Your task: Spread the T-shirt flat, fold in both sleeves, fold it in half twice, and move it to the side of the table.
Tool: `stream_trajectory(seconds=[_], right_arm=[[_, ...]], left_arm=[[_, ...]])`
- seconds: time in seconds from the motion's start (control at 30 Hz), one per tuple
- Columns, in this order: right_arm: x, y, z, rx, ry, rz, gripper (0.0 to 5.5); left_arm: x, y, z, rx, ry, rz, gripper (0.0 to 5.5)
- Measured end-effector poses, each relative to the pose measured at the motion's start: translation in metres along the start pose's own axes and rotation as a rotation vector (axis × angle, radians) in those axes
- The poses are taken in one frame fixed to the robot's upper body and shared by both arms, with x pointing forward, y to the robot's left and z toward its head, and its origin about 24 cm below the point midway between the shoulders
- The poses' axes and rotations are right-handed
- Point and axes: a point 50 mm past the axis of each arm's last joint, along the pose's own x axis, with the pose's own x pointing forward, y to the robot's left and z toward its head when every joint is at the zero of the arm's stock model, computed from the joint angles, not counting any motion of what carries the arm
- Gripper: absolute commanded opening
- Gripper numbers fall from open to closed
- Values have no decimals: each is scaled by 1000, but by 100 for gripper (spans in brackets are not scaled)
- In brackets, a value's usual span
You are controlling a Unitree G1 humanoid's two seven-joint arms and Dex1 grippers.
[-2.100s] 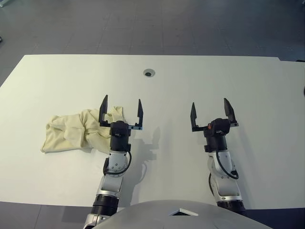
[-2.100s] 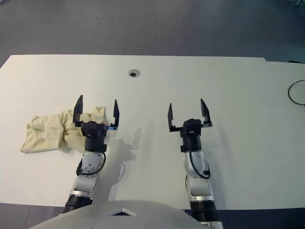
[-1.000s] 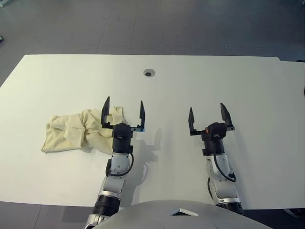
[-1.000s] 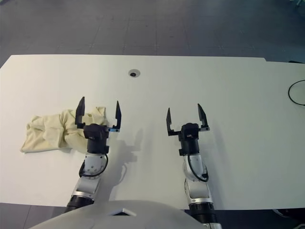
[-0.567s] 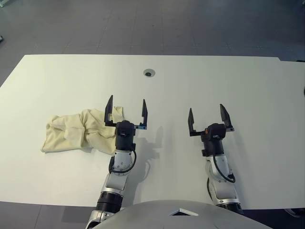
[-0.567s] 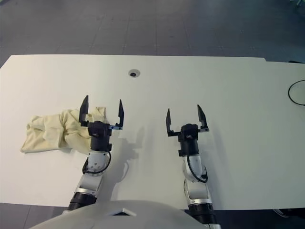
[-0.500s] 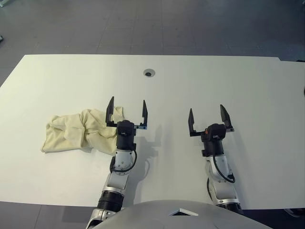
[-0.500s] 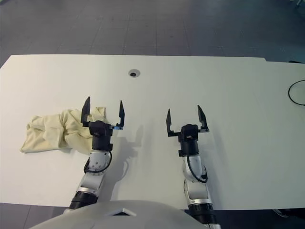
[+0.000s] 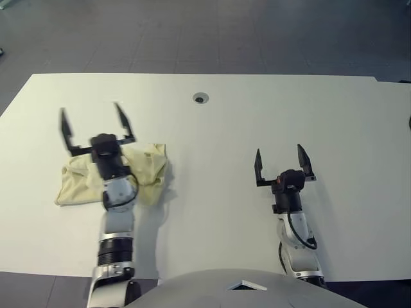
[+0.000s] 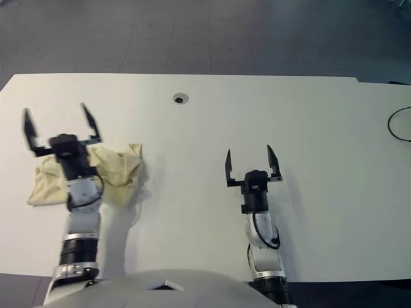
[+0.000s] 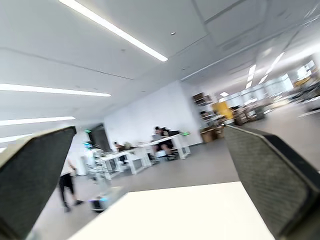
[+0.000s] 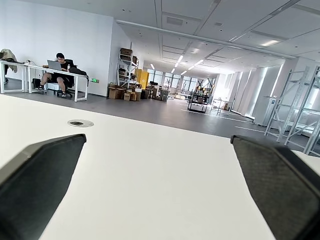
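A crumpled pale yellow T-shirt lies bunched on the left part of the white table. My left gripper hangs open above the shirt's left half, fingers pointing up and away, holding nothing. My right gripper stands open over bare table on the right, well apart from the shirt. In the left wrist view its two dark pads frame the room beyond. The right wrist view has its pads wide apart over the tabletop.
A round cable grommet is set in the table near the far edge. A black cable loop lies at the table's right edge. Wide bare surface spans the centre and right.
My left arm has swung left, from the shirt's right end to above its left half. My right gripper has drawn slightly nearer and lower. The shirt looks unmoved.
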Motion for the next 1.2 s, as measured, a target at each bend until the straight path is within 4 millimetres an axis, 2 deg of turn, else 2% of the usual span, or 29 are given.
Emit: stream_trajectory(seconds=[0.07, 0.17, 0.4, 0.57, 0.63, 0.83, 1.1, 1.2], right_arm=[[-3, 0, -1, -4, 8, -4, 539], [-7, -1, 0, -9, 14, -8, 539], [-13, -5, 2, -20, 21, -23, 539], [-15, -8, 5, -27, 16, -32, 539], [-15, -9, 5, -29, 15, -32, 539], [-15, -9, 5, -33, 20, -25, 539], [-15, -10, 4, -38, 27, -9, 539], [-15, -10, 4, -39, 28, -3, 539]], left_arm=[[7, 21, -10, 167, -16, -16, 540], [9, 34, -22, 289, 5, -63, 540], [-14, 55, -72, 697, 215, -339, 540], [-34, 43, -90, 781, 371, -534, 540], [-33, 42, -90, 798, 392, -549, 540], [-34, 30, -81, 727, 414, -604, 540], [-58, -41, -35, 112, 432, -699, 540], [-66, -58, -22, 26, 426, -723, 540]])
